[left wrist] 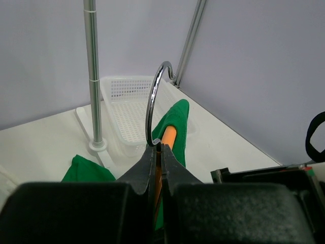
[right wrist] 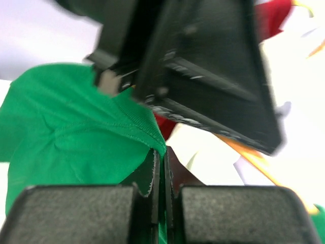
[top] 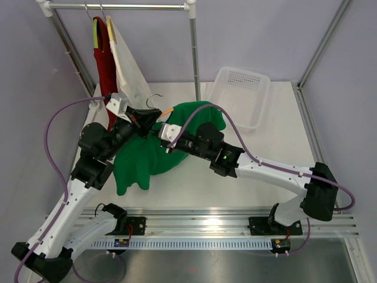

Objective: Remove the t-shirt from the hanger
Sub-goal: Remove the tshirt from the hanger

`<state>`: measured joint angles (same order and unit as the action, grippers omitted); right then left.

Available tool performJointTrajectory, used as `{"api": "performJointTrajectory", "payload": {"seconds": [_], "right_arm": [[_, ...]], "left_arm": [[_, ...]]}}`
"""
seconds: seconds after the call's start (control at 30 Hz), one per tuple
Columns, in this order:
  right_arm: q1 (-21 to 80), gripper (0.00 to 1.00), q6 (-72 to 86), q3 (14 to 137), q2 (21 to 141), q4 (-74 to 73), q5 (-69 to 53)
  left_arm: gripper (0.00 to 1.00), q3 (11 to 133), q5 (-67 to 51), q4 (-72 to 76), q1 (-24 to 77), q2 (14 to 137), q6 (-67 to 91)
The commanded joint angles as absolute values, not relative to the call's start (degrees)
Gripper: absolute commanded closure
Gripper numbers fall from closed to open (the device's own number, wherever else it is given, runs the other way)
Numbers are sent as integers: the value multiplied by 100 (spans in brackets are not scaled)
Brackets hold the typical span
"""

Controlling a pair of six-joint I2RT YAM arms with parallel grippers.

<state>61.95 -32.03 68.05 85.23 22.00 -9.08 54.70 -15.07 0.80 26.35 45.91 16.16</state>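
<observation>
Nearest us, at the front edge of the white surface point(top: 235, 188), both arms rise from a metal mounting track point(top: 224, 227) and lean inward over the green t-shirt point(top: 141, 162). It hangs crumpled left of centre above the surface, with its far end draped over one arm of an orange hanger point(left wrist: 169, 136). We find the left claw point(left wrist: 158, 150) clamped on that hanger at the base of its chrome hook point(left wrist: 151, 101), the jaws pressed narrow around it. Just beside it, the right claw point(right wrist: 161, 155) is pinched tight on a fold of the t-shirt's stitched edge. The two work at close quarters: the left claw's black housing fills the right wrist view directly above the pinch. A purple cable point(top: 230, 127) from the right arm arches over the far side of the cloth. Beyond, a white perforated basket point(top: 244, 94) sits at the far right of the surface, near the draped end of the t-shirt. The upright post point(top: 195, 53) of a clothes rack stands between the basket and the claws. From the rack's top bar point(top: 118, 6) at far left hang a red garment point(top: 105, 65) and a cream garment point(top: 131, 71), their lower ends just behind the left arm's wrist.
</observation>
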Motion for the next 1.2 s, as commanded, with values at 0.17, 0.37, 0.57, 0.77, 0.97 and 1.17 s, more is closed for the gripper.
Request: {"api": "performJointTrajectory", "payload": {"seconds": [0.17, 0.37, 0.57, 0.77, 0.97, 1.17], "right_arm": [[6039, 100, -2576, 6873, 7893, 2558, 413], [5529, 100, -1978, 7320, 7769, 1883, 763], [4861, 100, -1301, 7322, 7603, 2039, 413], [4737, 100, -1318, 7471, 7515, 1706, 203], [4737, 100, -1169, 6935, 7243, 2039, -219], [4729, 32, -1125, 7128, 7242, 1134, -844]], "left_arm": [[100, 5493, -1722, 1115, 2663, 4641, 1424], [100, 5537, -1740, 1485, 2663, 4702, 1362], [100, 5599, -1846, 1634, 2672, 4799, 1362], [100, 5476, -1828, 1871, 2672, 4878, 1397], [100, 5213, -1960, 2267, 2672, 4896, 1450], [100, 5203, -2065, 2242, 2681, 4878, 1354]]}}
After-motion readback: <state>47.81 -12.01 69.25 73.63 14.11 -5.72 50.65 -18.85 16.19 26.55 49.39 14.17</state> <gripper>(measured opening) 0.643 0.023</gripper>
